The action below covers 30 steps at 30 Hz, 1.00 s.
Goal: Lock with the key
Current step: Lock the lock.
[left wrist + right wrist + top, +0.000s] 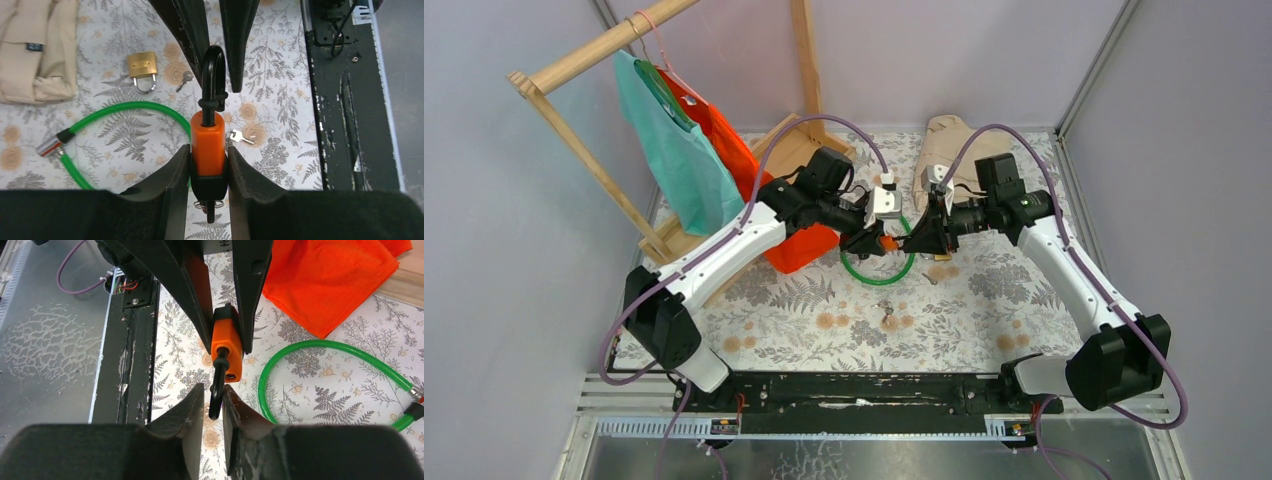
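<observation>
An orange padlock (207, 142) with a black shackle (212, 75) hangs in the air over the table. My left gripper (209, 150) is shut on its body. A black key (210, 212) with a wire ring sticks out of the padlock's underside, between my left fingers. The shackle looks open: one leg sits in the body, the other ends above it. My right gripper (214, 390) faces the left one and is closing on the shackle's loop (216, 400). Both meet at the table's middle, left gripper (874, 243) and right gripper (924, 238).
A green cable lock (125, 107) lies curved on the patterned table below. A brass padlock (142, 67) and a small silver key (240, 137) lie nearby. A beige bag (949, 150) is at the back. Orange cloth (330, 280) and teal cloth (679, 150) hang from a wooden rack (584, 55) at the left.
</observation>
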Motion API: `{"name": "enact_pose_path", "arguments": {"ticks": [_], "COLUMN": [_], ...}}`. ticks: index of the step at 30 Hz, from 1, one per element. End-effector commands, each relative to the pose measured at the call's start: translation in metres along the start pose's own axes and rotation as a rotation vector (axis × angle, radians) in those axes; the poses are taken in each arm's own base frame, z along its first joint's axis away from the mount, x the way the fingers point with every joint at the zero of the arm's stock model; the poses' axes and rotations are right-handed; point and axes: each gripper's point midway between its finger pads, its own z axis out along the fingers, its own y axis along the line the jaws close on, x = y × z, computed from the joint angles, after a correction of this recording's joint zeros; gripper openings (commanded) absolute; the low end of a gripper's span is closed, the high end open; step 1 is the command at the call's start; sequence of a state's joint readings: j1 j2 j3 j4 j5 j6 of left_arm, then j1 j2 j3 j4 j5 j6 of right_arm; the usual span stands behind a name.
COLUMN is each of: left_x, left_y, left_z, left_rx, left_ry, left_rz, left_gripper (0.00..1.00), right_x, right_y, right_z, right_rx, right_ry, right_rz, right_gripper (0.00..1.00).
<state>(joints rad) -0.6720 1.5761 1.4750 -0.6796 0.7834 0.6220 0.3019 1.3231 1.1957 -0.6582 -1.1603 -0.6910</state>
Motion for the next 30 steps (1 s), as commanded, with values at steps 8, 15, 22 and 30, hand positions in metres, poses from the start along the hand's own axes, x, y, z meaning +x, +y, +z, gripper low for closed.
{"name": "enact_pose_path", "arguments": {"ticks": [8,15,22,30], "left_x": [-0.009,-0.008,-0.01,-0.02], "left_y": [-0.005,-0.005,0.0,0.012], "left_z": [0.002,0.004,0.007,0.011], "left_rx": [0.047,0.053,0.055,0.03], "left_ry": [-0.03,-0.031,-0.032,-0.058], "left_rz": [-0.052,-0.054,-0.054,-0.055], "left_gripper": [0.0,0.0,0.0,0.0], "right_x": [0.002,0.002,0.004,0.004], "right_y": [-0.004,-0.004,-0.004,-0.005], "right_z": [-0.001,0.0,0.003,0.008], "right_rx": [0.048,0.042,0.039,0.039], "right_ry": [0.008,0.004,-0.01,-0.035], "right_rz": [-0.063,-0.049,-0.033,-0.013], "right_gripper": [0.29,0.19,0.0,0.0]}}
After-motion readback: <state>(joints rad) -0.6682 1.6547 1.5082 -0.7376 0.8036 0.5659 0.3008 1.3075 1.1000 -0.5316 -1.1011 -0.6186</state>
